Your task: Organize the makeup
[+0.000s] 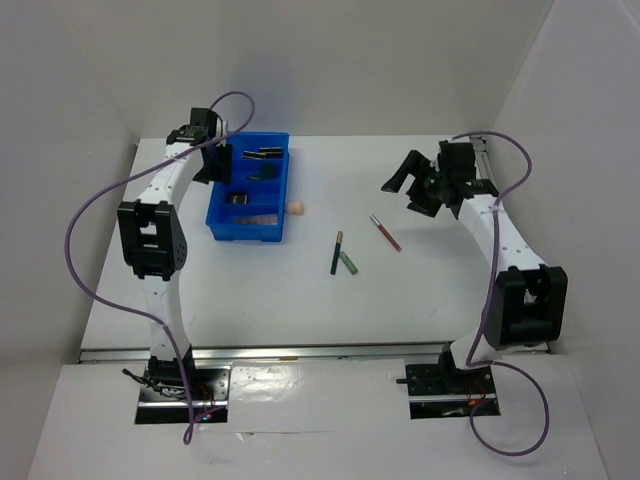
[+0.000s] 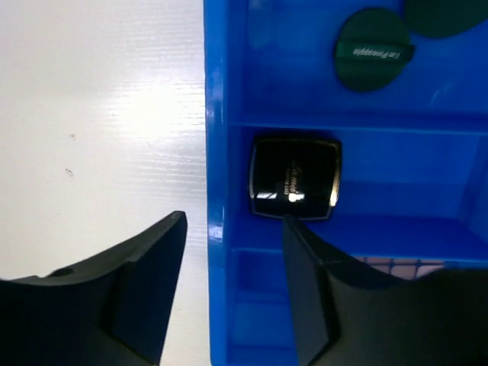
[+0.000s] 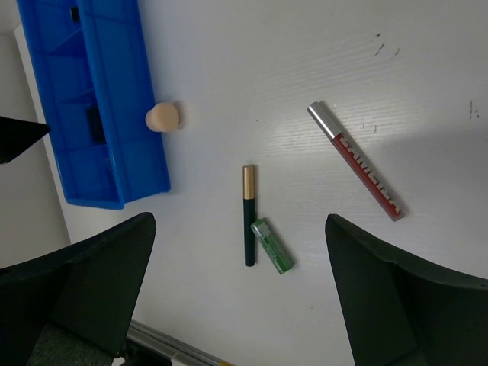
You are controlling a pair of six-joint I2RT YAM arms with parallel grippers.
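My right fingers point(image 3: 404, 297), spread wide, hang to the right of and beyond the dark pencil point(image 3: 248, 216), its length square to their closing line; my left fingers point(image 2: 114, 297), also open, straddle the wall of the tray point(image 2: 217, 152).

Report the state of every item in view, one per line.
Blue plastic divided tray: on the white table, partly filled.
Square black compact: shut, alone in a tray compartment.
Round dark green powder puff: lying flat, in the adjoining compartment.
Beige egg-shaped sponge: on the table, beside the tray.
Gold-capped dark pencil: capped, lying flat.
Green tube: lying beside that pencil.
Red silver-capped tube: capped, lying apart.
Left fingers: open, empty.
Right fingers: open, empty.
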